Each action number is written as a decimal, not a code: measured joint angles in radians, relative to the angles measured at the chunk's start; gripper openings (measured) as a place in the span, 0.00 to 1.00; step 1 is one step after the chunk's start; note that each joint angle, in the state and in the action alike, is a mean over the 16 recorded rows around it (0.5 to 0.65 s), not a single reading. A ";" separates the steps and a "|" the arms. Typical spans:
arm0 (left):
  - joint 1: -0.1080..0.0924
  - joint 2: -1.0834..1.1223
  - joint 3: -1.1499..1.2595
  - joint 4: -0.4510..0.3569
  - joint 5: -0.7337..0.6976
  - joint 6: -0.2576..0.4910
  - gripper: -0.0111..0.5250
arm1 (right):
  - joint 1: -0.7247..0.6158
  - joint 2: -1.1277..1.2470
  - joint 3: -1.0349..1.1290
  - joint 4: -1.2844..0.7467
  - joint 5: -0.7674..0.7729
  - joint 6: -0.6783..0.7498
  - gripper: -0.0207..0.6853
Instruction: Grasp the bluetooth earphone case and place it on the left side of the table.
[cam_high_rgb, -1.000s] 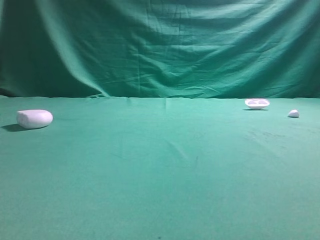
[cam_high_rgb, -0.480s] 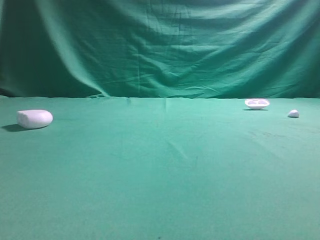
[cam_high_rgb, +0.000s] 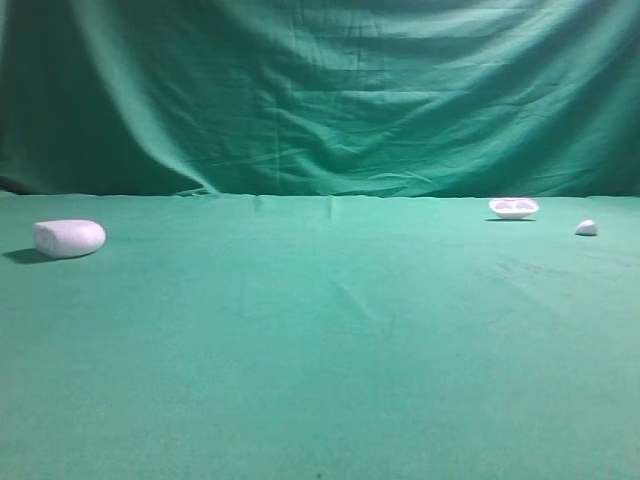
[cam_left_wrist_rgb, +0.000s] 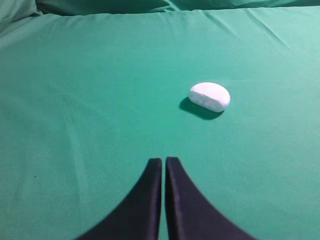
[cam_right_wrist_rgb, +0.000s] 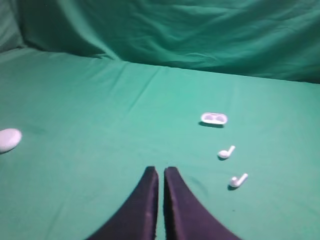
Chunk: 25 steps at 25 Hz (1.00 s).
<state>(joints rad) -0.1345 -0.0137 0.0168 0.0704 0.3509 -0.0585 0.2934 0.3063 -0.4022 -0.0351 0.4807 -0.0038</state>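
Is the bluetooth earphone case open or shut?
Shut, as far as visible: the bluetooth earphone case is one smooth white pebble lying flat on the table, with no raised lid or gap in either wrist view.

One earphone case, one dish-like insert, two earbuds, one table

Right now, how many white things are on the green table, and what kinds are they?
Bluetooth earphone case: 1
Shallow dish with two hollows: 1
Earbuds: 2
Total: 4 white things on the table
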 joint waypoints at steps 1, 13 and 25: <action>0.000 0.000 0.000 0.000 0.000 0.000 0.02 | -0.028 -0.027 0.038 0.005 -0.021 0.000 0.03; 0.000 0.000 0.000 0.000 0.000 0.000 0.02 | -0.203 -0.289 0.383 0.044 -0.121 0.007 0.03; 0.000 0.000 0.000 0.000 0.000 0.000 0.02 | -0.206 -0.318 0.427 0.045 -0.110 0.010 0.03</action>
<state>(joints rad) -0.1345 -0.0137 0.0168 0.0704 0.3509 -0.0585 0.0872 -0.0115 0.0246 0.0102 0.3711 0.0057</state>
